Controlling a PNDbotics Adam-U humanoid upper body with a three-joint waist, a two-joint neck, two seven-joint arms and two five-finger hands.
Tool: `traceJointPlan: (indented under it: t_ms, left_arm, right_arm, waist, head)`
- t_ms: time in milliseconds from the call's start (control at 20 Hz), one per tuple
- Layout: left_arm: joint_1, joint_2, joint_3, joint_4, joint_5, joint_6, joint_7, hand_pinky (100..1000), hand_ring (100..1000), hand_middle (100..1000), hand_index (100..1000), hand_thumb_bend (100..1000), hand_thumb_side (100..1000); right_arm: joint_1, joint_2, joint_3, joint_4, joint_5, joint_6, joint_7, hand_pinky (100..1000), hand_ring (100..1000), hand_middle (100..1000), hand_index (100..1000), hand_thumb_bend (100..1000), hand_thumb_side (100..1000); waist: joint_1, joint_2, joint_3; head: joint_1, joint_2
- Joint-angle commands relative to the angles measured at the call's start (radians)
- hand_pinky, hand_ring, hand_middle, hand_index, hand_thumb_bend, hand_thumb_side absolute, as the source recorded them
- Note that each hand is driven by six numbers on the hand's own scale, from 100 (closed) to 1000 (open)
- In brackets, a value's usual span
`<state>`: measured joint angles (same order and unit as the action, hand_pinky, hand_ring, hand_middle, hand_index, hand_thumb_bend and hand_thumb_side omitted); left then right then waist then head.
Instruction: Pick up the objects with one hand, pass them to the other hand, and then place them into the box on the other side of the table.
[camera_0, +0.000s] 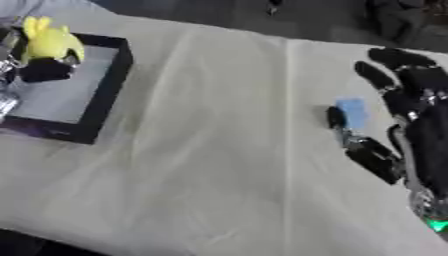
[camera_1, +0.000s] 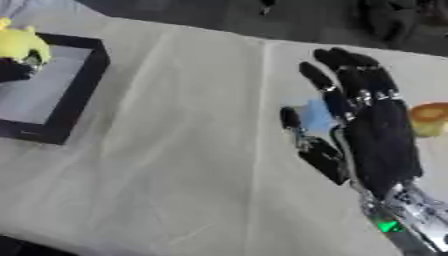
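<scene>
Under our right hand (camera_1: 372, 135), fingers spread and empty, the blue object (camera_0: 353, 112) could skid away if our thumb nudges it.

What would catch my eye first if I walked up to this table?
Probably the big black right hand at the right, open over a small blue thing on the pale tablecloth. Next, the bright yellow toy held in the left hand over the black box, far left.
</scene>
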<state>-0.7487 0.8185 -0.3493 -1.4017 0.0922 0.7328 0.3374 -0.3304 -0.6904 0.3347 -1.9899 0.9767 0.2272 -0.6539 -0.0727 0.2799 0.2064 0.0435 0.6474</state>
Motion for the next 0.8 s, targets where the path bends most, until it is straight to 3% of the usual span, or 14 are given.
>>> traceJointPlan:
  t_ms: [50,150,200,300,500,600,800]
  left_arm:
    - [-0.018,0.014,0.032,0.059,-0.066,-0.005,-0.007,695,344,360,463,100,126]
    - [-0.015,0.012,0.033,0.092,-0.124,0.011,-0.024,760,463,470,597,126,123]
    - [-0.015,0.01,0.035,0.102,-0.156,0.018,-0.035,760,463,470,597,126,123]
    - [-0.012,0.007,0.04,0.124,-0.204,0.039,-0.069,875,624,623,807,436,290]
    - [-0.01,0.007,0.047,0.15,-0.304,0.103,-0.147,948,714,683,862,778,425]
    - [-0.009,0.008,0.049,0.152,-0.366,0.124,-0.178,983,739,705,886,829,434]
    - [-0.016,0.008,0.069,0.138,-0.443,0.149,-0.228,988,730,708,896,849,453]
  right_arm:
    - [0.006,-0.051,-0.077,-0.01,-0.082,0.033,-0.04,744,795,773,812,291,254]
    - [0.013,-0.061,-0.113,-0.01,-0.114,0.048,-0.061,739,792,770,809,287,255]
    - [0.016,-0.065,-0.126,-0.01,-0.126,0.051,-0.07,739,792,770,809,287,255]
    - [0.023,-0.071,-0.153,-0.01,-0.146,0.063,-0.084,734,790,769,809,285,257]
    - [0.037,-0.082,-0.201,-0.01,-0.177,0.088,-0.11,729,787,766,806,281,259]
    - [0.042,-0.084,-0.216,-0.01,-0.186,0.094,-0.118,728,787,766,805,279,261]
    - [0.052,-0.084,-0.233,-0.01,-0.194,0.105,-0.132,725,786,764,802,276,264]
  waist:
    - [0.004,-0.012,-0.003]
    - [0.003,-0.011,-0.007]
    - [0.003,-0.01,-0.008]
    - [0.003,-0.01,-0.009]
    - [0.004,-0.009,-0.01]
    - [0.005,-0.009,-0.011]
    - [0.009,-0.008,-0.011]
  head:
    - [0.022,-0.017]
    - [0.033,-0.021]
    - [0.036,-0.022]
    - [0.043,-0.025]
    - [0.051,-0.027]
    - [0.05,-0.026]
    - [0.046,-0.022]
